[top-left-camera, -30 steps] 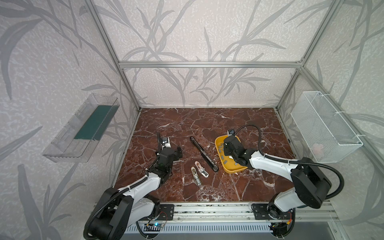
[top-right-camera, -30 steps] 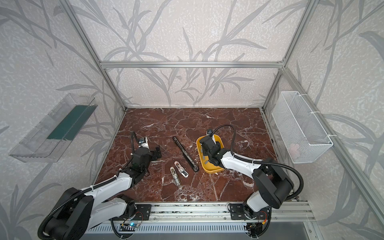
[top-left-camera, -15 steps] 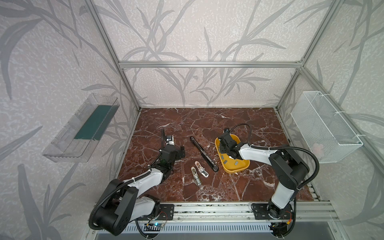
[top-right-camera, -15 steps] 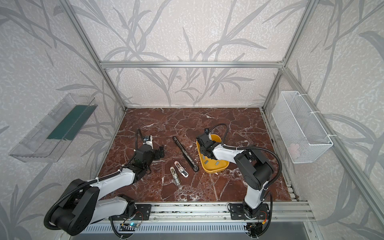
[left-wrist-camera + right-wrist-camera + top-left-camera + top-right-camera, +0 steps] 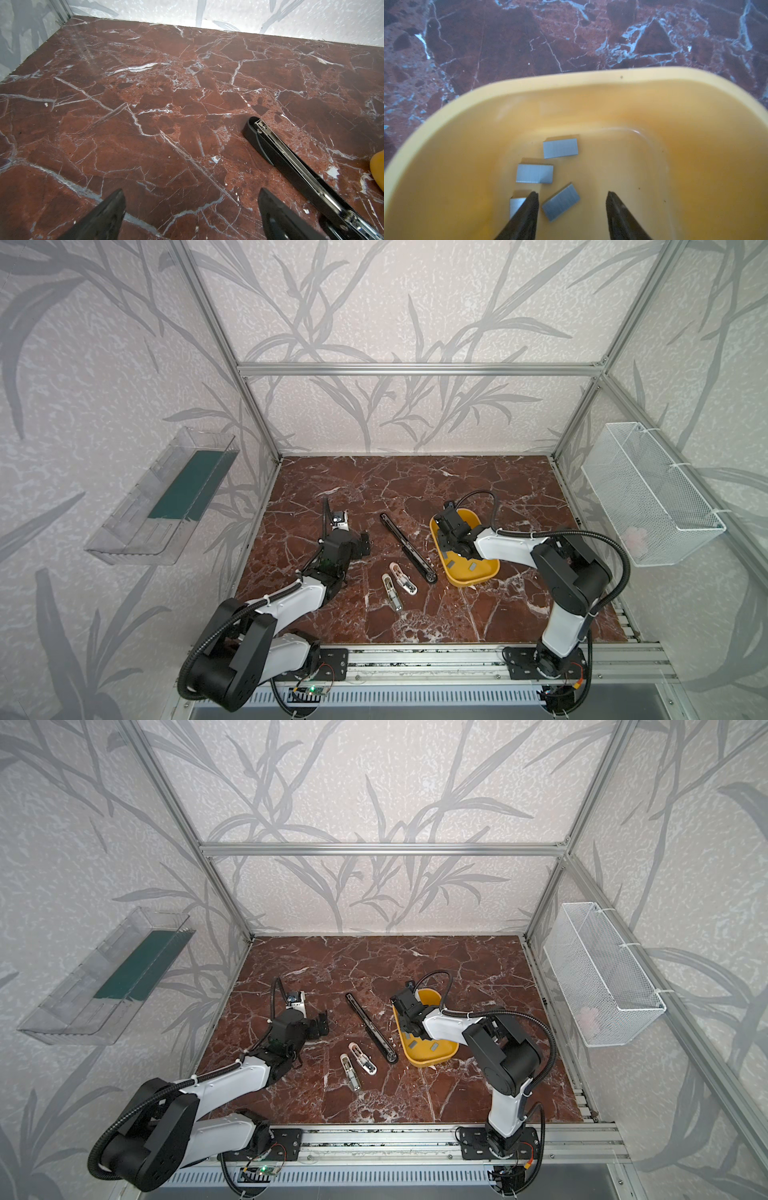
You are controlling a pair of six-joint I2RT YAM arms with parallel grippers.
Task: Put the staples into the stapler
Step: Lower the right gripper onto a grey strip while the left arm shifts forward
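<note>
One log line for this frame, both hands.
left hand: open, beside black stapler | right hand: open, over staples in yellow tray | held: nothing

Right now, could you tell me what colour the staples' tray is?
The tray is yellow, clearest in the right wrist view.

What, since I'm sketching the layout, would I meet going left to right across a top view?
Clear wall bin → left gripper → black stapler, opened flat → yellow tray → white wire basket.

white wire basket (image 5: 636,489), clear wall bin (image 5: 137,526)
</note>
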